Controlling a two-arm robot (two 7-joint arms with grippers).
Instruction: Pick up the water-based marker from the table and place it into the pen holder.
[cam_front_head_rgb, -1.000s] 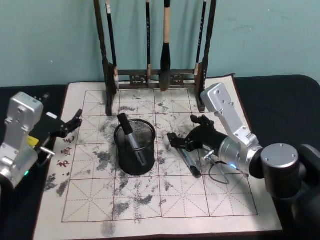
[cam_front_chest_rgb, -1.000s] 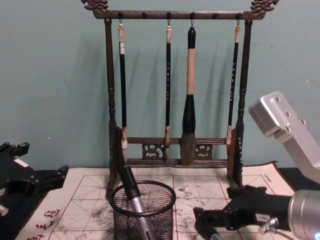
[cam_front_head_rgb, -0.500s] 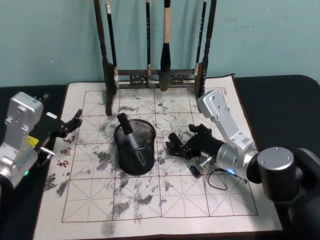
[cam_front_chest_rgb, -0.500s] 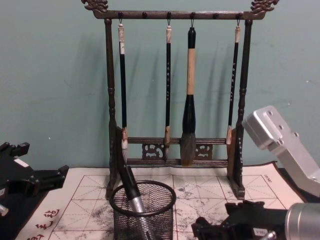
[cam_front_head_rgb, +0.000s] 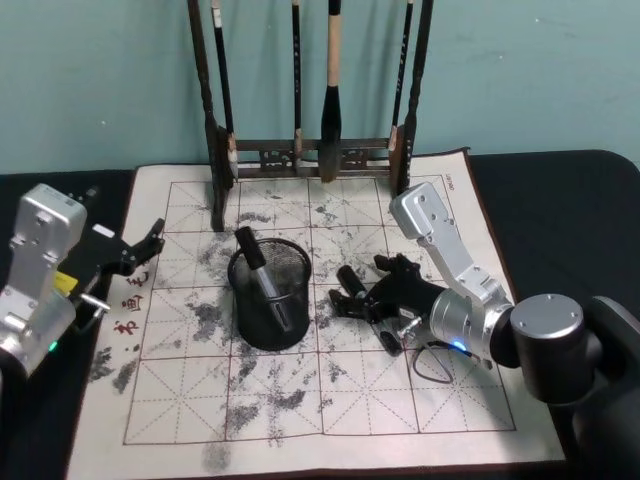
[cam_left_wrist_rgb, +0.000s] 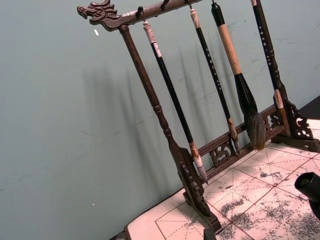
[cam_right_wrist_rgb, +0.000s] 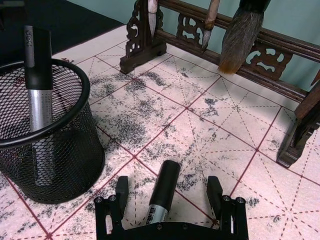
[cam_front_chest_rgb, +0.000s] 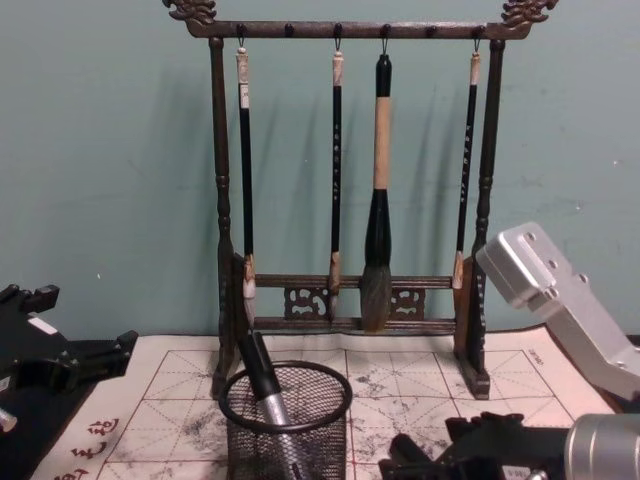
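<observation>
Lying flat on the cream mat (cam_front_head_rgb: 300, 400) that covered the dark counter (cam_front_head_rgb: 560, 200), the water-based marker (cam_right_wrist_rgb: 161, 197) sat just to the right of the pen holder (cam_front_head_rgb: 270, 295), close to it but not touching.

The right tool (cam_right_wrist_rgb: 168, 184) was low over the marker with its jaws spread. One of its fingers (cam_right_wrist_rgb: 214, 187) stood on either side of the barrel and neither was pressing it. The left tool (cam_front_head_rgb: 140, 250) was parked at the mat's left edge, well apart from the work.

The marker looked light and rigid: a smooth plastic cylinder with a black cap and a pale, labelled barrel. It would probably roll or slip if nudged from one side only. In my judgement the best hold was across the barrel just behind the cap, both fingers closing squarely on the round body.

Its long axis ran level with the mat and nearly in line with the tool's reach. The black end pointed away from the robot, toward the brush rack (cam_front_head_rgb: 300, 155) and slightly toward the holder, while the other end lay under the tool. To go in, it would need tipping upright beside the other marker (cam_front_head_rgb: 262, 280), which leaned in the mesh cup.
</observation>
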